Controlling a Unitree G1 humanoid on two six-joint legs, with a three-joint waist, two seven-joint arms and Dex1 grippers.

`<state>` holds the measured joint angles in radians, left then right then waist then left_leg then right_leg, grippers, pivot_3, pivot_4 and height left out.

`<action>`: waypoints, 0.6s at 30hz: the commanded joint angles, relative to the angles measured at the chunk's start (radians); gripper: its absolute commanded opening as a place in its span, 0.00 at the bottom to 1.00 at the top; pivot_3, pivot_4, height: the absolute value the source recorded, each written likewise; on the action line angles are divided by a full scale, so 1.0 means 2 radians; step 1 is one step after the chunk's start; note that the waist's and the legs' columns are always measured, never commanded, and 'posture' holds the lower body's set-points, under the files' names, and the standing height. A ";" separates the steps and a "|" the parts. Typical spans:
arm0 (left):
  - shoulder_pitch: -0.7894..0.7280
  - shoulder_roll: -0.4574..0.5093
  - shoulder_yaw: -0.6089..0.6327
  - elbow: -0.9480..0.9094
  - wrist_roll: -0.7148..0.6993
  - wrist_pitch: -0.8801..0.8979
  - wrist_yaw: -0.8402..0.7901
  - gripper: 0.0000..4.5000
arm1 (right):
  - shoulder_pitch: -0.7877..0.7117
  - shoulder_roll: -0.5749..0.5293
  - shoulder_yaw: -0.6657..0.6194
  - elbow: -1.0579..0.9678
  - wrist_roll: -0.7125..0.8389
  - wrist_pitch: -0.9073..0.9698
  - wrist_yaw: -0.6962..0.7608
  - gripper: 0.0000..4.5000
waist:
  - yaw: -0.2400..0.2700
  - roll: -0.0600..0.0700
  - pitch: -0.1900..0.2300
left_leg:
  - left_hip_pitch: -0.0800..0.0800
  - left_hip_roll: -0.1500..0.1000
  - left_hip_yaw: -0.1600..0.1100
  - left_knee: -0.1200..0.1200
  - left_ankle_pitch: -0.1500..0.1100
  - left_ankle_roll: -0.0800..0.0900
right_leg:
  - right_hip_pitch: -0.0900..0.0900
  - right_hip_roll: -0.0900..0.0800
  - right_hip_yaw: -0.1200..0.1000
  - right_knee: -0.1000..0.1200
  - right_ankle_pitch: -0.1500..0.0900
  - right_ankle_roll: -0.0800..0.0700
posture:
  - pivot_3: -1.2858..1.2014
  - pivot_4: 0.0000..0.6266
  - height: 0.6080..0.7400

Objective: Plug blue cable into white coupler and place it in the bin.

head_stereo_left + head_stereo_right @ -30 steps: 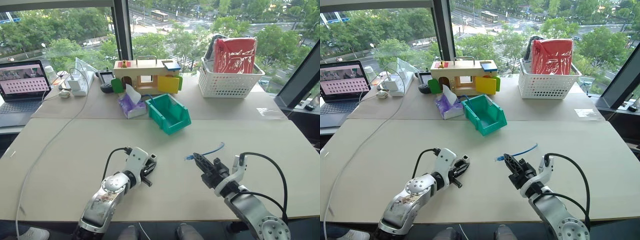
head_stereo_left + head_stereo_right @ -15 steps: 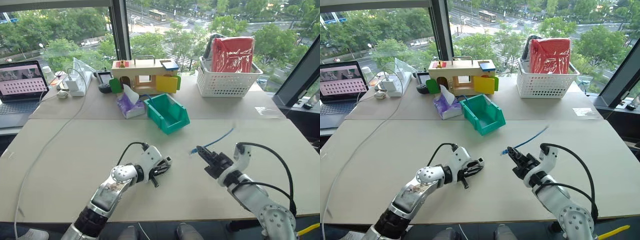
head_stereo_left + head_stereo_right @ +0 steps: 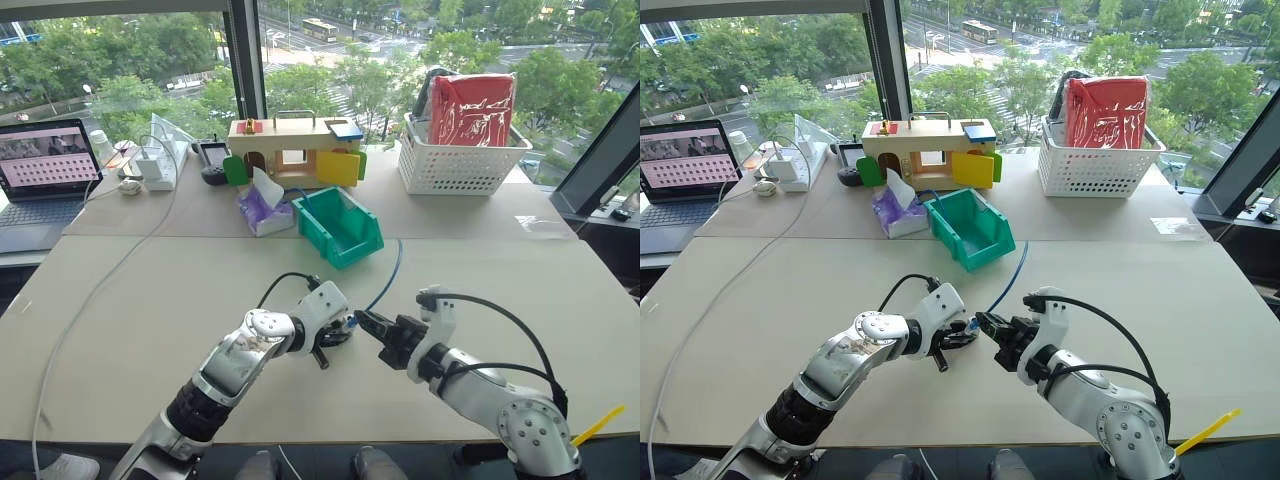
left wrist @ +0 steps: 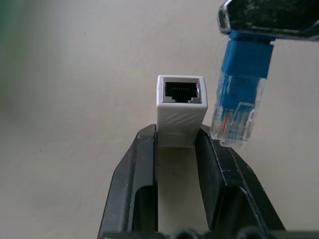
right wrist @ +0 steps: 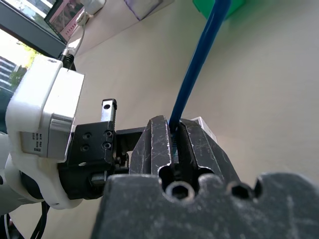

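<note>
**A:** ok so which way is the white coupler (image 4: 180, 110) facing? In the left wrist view it sits crosswise between the left gripper (image 4: 178, 149) fingers, long axis at right angles to them, dark socket facing up toward the wrist camera. Fingers clamped on its two sides.

**B:** yep, that's a grip. And the blue cable (image 3: 388, 275) plug (image 4: 238, 107) hangs just beside the socket, at about 3 o'clock from it in that wrist picture, tip pointing down-ish and a bit tilted, not lined up with the hole. Close, but not in.

**A:** right gripper (image 5: 172, 137) is pinched shut on the cable just behind the plug. From there the cable runs up and away toward 12 o'clock, toward the bin (image 3: 338, 226).

**B:** in the head views both grippers meet tip to tip above the table (image 3: 150, 290), mid-front. Bin's at roughly 12 o'clock from them, well apart, open front facing the robot.

**A:** hard bits: the coupler is basically buried behind the left gripper in the head views, can't make it out there. The cable's far end I can't tell, it disappears near the bin's front edge.

**B:** same, and in the right wrist view the plug itself is hidden behind the fingers.
</note>
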<state>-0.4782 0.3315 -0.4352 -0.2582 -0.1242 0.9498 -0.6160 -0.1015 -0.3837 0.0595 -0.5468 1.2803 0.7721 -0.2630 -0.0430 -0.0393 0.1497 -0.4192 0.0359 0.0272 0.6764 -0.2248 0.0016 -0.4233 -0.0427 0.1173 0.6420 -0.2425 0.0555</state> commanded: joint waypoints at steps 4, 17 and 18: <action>-0.006 -0.004 -0.009 -0.004 0.001 0.020 0.009 0.14 | -0.031 0.027 -0.007 0.018 -0.033 -0.005 0.010 0.00 | 0.001 0.000 0.000 | 0.000 0.000 0.000 0.000 0.000 0.000 | 0.000 0.000 0.000 0.000 0.000 0.000 | 0.52 0.24 0.81; -0.006 0.002 0.011 -0.007 -0.013 0.037 0.014 0.14 | -0.021 0.047 -0.019 0.019 -0.059 0.007 -0.002 0.00 | -0.001 0.000 0.000 | 0.000 0.000 0.000 0.000 0.000 0.000 | 0.000 0.000 0.000 0.000 0.000 0.000 | 0.52 0.24 0.81; -0.007 0.002 0.011 -0.007 -0.013 0.037 0.014 0.14 | -0.020 0.048 -0.019 0.018 -0.060 0.008 -0.002 0.00 | -0.001 0.000 0.000 | 0.000 0.000 0.000 0.000 0.000 0.000 | 0.000 0.000 0.000 0.000 0.000 0.000 | 0.52 0.24 0.81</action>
<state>-0.4904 0.3259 -0.4164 -0.2681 -0.1524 1.0108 -0.5987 -0.1419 -0.2913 0.0441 -0.4816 1.1606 0.7776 -0.2669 -0.0448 -0.0393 0.1497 -0.4193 0.0356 0.0267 0.6763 -0.2248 0.0016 -0.4235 -0.0429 0.1168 0.6424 -0.2424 0.0554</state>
